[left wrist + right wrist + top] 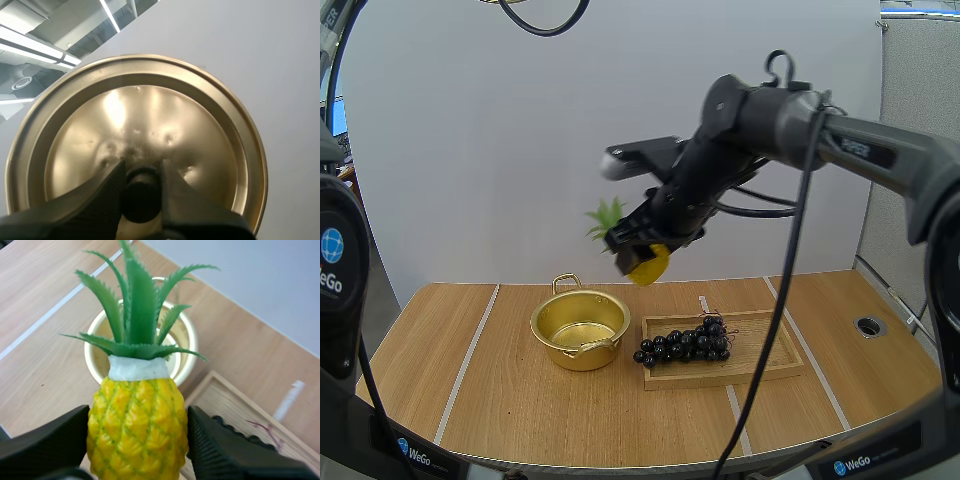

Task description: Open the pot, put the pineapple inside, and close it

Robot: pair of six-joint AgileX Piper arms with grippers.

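An open gold pot (580,331) stands on the table, left of centre. My right gripper (638,250) hangs above and a little right of it, shut on a yellow pineapple (647,264) with green leaves (606,217) pointing left. In the right wrist view the pineapple (138,422) sits between the two black fingers (227,455), its crown over the pot (186,347) below. My left gripper (142,187) is shut on the black knob (142,199) of the gold lid (135,130), held up with its top face to the camera.
A wooden tray (770,360) lies right of the pot with a bunch of dark grapes (684,341) on its left end. The tray's corner (220,390) and grapes (237,432) lie beyond the pineapple. A round hole (869,325) marks the table's right side.
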